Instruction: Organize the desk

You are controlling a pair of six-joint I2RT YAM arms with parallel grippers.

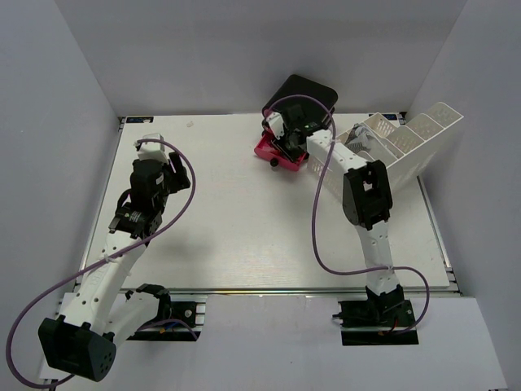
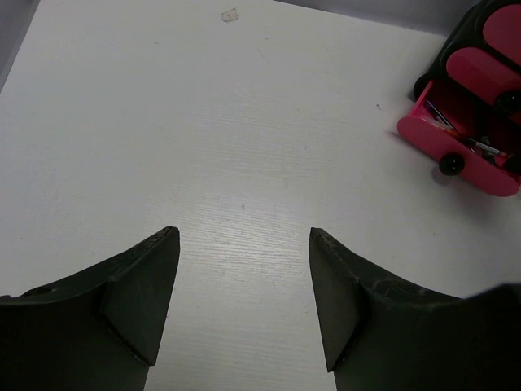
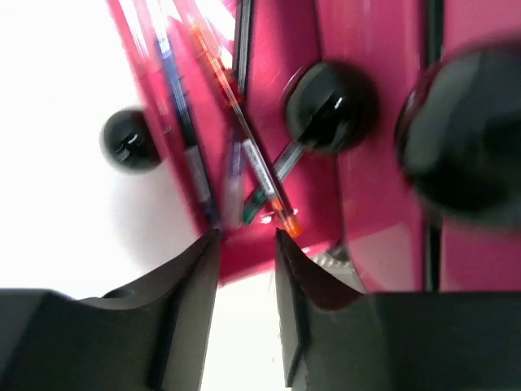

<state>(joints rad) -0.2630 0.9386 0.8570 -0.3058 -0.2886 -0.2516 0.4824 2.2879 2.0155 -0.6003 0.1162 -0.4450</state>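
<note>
Pink drawer (image 3: 269, 73) at the desk's (image 1: 244, 236) far edge: right claw (image 3: 247, 238), parted and empty, may snag pens (image 3: 248, 155); left claw (image 2: 243, 232) gapes.

Soft, even overhead light fills the top view, so the white tabletop (image 1: 244, 236) reads bright with only faint shadows. The left wrist view is sharp, and the drawer (image 2: 464, 151) casts a pale shadow. The right wrist view is motion-blurred and overexposed. There the tabletop burns to pure white, and the black knobs (image 3: 330, 106) smear and carry small glints.

no readable text, no readable labels, no numbers
</note>
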